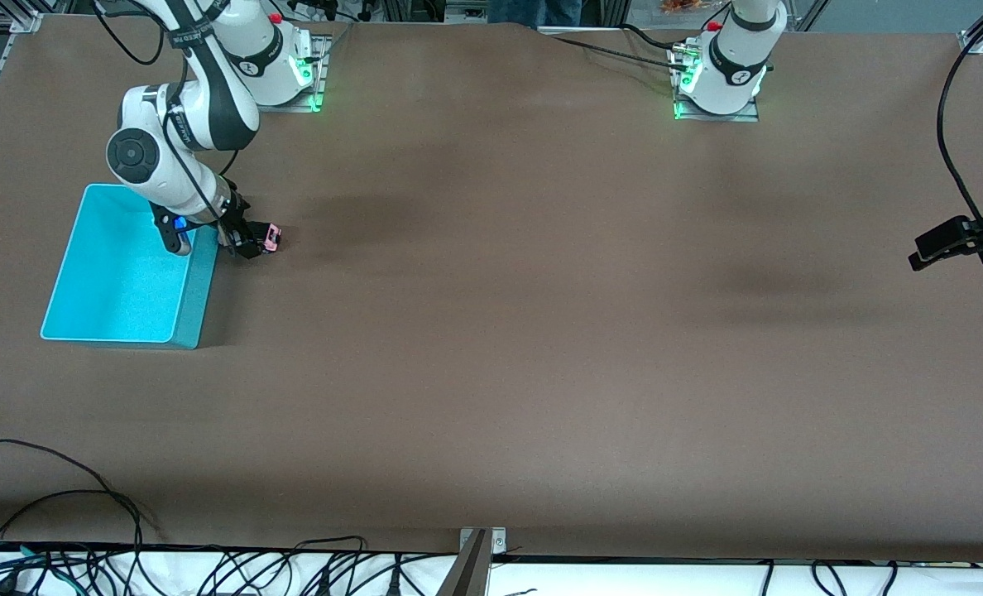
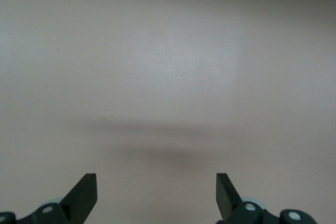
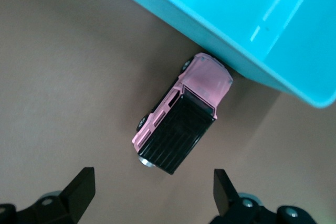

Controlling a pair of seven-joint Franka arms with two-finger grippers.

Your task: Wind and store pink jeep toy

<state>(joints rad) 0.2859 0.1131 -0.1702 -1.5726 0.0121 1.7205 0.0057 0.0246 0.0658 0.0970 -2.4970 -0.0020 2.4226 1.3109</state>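
- Broadly, a wide brown surface (image 1: 541, 331) is seen filling the front view, matte and evenly coloured, with soft dark shadows smeared across its middle; along the edge nearest the front camera a white strip is crossed by tangled black cables (image 1: 86, 563), and a metal bracket (image 1: 481, 542) is fixed at that edge.
- Both arm bases are bolted to plates lit green along the top of the front view; the black left hand is seen reaching in at the left arm's end of the surface.
- A turquoise bin (image 1: 198, 298) is set at the right arm's end of the surface; its inside is seen as bare turquoise.
- The pink jeep toy (image 1: 272, 237) is found on the surface just beside the bin's wall, on the side toward the left arm's end; in the right wrist view the pink jeep toy (image 3: 181, 114) is shown with its black roof up and its bonnet end close against the bin (image 3: 252, 24); whether they touch cannot be told.
- The right hand (image 1: 251, 244) is held low over the toy, its fingers (image 3: 79, 187) spread wide and clasping nothing.
- The left hand (image 2: 156, 190) is held at the right edge of the front view above bare surface (image 2: 168, 77), fingers (image 2: 86, 187) spread wide and holding nothing; that arm waits.
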